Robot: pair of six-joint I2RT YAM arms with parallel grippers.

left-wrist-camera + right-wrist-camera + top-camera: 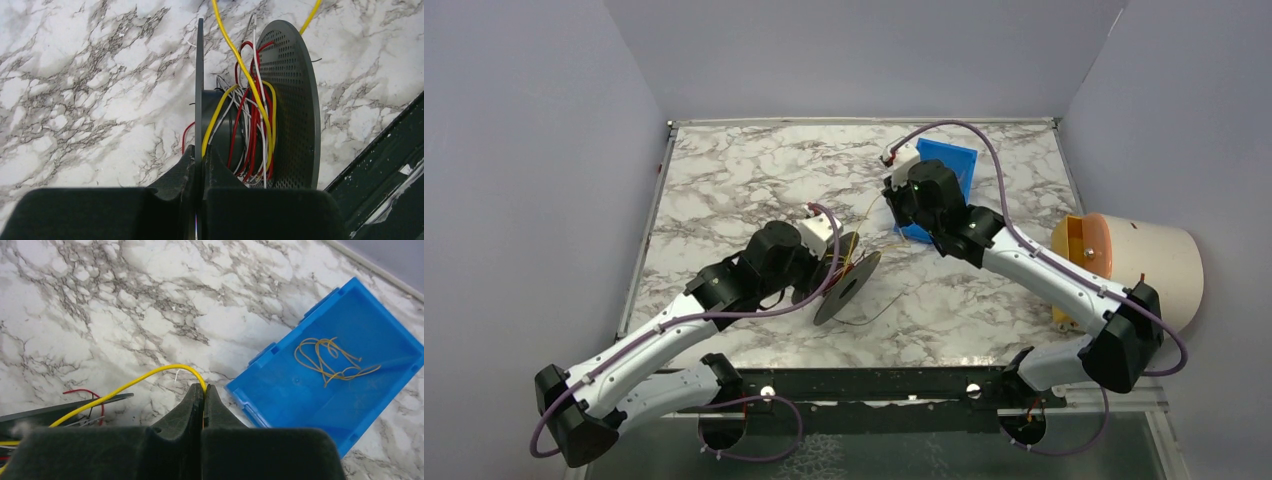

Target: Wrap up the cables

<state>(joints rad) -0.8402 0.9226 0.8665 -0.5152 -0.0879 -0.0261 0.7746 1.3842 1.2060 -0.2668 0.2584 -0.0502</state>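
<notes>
Both closed, left end effector [200,149] on spool flange [199,75], right end effector [204,388] pinching yellow cable [150,373]

White-and-black arms [1044,275], purple cables [724,316]

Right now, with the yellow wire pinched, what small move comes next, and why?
Probably open the right gripper to let the wire go: it is shut on the yellow wire, which runs loose to the core, while the left gripper clamps a flange.
</notes>
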